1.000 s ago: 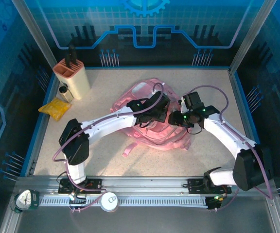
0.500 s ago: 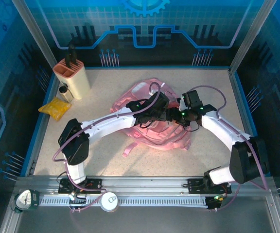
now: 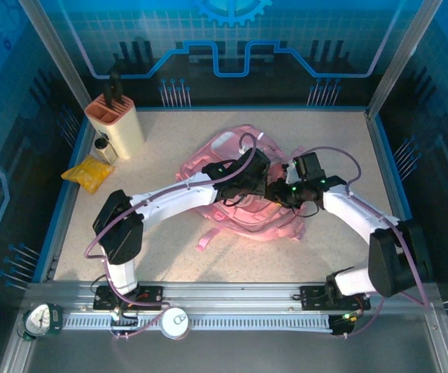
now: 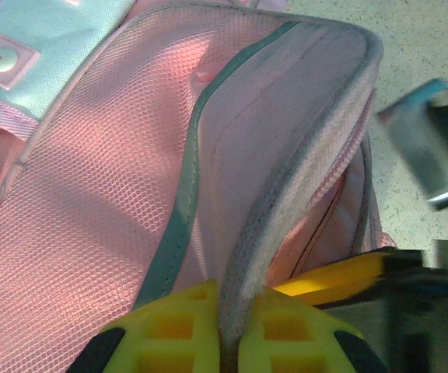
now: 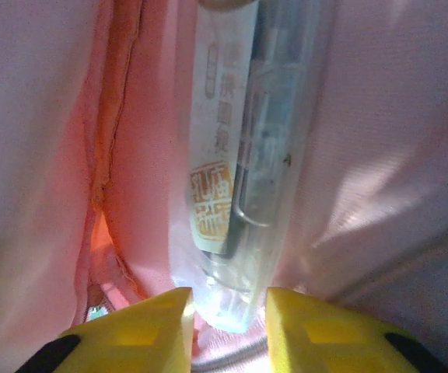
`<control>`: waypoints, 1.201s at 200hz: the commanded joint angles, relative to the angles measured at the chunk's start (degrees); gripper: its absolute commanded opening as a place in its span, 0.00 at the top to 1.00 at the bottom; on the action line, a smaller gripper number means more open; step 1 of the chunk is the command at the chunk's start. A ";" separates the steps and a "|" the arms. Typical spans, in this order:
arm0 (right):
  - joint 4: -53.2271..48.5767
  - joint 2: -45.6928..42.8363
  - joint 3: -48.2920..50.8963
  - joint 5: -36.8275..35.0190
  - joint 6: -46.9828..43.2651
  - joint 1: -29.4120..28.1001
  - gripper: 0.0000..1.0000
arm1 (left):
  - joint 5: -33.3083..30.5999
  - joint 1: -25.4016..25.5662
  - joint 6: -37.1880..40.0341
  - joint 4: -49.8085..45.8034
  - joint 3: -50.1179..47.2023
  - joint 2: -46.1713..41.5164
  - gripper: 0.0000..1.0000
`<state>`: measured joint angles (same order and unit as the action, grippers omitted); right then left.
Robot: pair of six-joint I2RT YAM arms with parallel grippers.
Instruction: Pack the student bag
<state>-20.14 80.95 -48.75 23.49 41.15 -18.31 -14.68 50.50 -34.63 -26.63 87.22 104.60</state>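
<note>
The student bag (image 3: pixel 225 148), a soft pink backpack, lies in the middle of the table. My left gripper (image 3: pixel 255 176) is over its centre, shut on the bag's grey zip edge (image 4: pixel 286 194), which stands pinched upright between the yellow fingers (image 4: pixel 179 322). From the right, my right gripper (image 3: pixel 275 191) reaches into the opening beside it. Inside the bag's pink lining (image 5: pixel 45 116) lies a clear plastic packet (image 5: pixel 236 155) with an orange-printed label. The right gripper (image 5: pixel 225 311) is closing on its near end.
A beige holder (image 3: pixel 117 120) with dark handles stands at the back left, a small bottle (image 3: pixel 103 148) beside it. A yellow packet (image 3: pixel 89 172) lies near the blue left rim (image 3: pixel 61 210). A pink strap (image 3: pixel 207 238) trails toward the front.
My right gripper has moved left into the bag's opening and its jaws have narrowed around the clear packet. The left gripper has kept its hold on the zip edge.
</note>
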 commanded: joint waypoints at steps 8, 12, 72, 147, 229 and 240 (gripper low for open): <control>8.84 4.10 -1.32 2.45 4.64 -3.38 0.73 | 1.67 0.30 -1.78 4.69 0.36 -3.03 1.00; 9.75 4.57 -1.32 2.29 5.11 -3.74 0.73 | 1.60 0.30 -1.80 4.62 0.44 -3.02 1.00; 14.44 -1.27 3.46 -1.26 4.34 -3.28 0.60 | 1.87 -0.46 -2.64 4.42 -1.48 -4.58 1.00; -2.73 -16.39 8.10 -12.07 -4.26 1.45 0.44 | 11.49 -1.65 0.79 3.29 -3.64 -8.93 0.56; -11.73 -20.85 5.29 -19.94 -4.70 -6.41 0.36 | 14.49 -10.22 -16.18 13.47 -28.82 -22.41 0.33; -11.61 -20.83 6.20 -19.98 -4.12 -8.04 0.35 | 15.48 -11.19 -20.03 15.89 -31.38 -22.19 0.33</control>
<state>-28.62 60.95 -42.00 6.39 36.97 -23.33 -2.48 40.80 -45.15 -15.68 61.08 83.07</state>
